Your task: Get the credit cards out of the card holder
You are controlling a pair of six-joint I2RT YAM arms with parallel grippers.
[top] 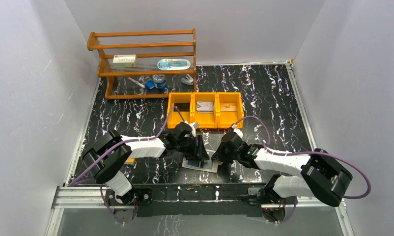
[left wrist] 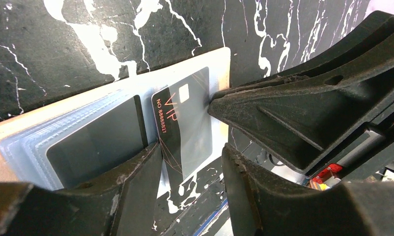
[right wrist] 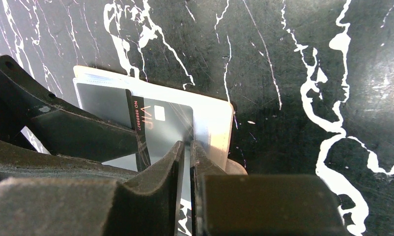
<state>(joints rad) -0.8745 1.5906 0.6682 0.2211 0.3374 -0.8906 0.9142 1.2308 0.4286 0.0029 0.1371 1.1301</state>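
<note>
Black VIP card [left wrist: 182, 123]: thin, stiff, slick, light. It sits partly out of a clear sleeve of the card holder [right wrist: 219, 123], which lies open on the surface [top: 283, 108] btwn both arms. Best grip: exposed end, pinched flat. Left hand [left wrist: 191, 150] approx half open, straddling that end, nothing clamped. Right hand [right wrist: 187, 147] nearly closed, pinching the sleeve edge; holder looks floppy, prob needs that anchor.
</note>
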